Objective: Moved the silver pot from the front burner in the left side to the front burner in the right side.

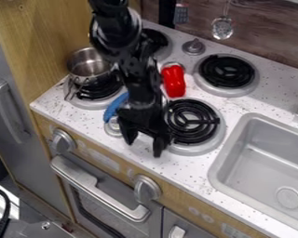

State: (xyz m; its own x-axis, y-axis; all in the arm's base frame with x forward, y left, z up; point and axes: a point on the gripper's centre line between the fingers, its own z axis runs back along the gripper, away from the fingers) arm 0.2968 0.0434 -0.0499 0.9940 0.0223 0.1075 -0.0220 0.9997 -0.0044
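My gripper (144, 148) hangs over the counter strip between the two front burners, with its two fingers apart and nothing between them. The silver pot (89, 65) is to the upper left of it, on the back part of the front left burner (99, 88), tilted somewhat; the arm stands close by its right side. Just right of the gripper lies the front right burner (193, 122), its black coil bare and its left edge partly covered by the gripper.
A red pepper-like object (174, 81) lies between the burners, and a blue object (115, 106) is beside the arm. The back right burner (226, 71) is bare. The sink (263, 162) is at right; a wooden wall (45, 42) borders the left.
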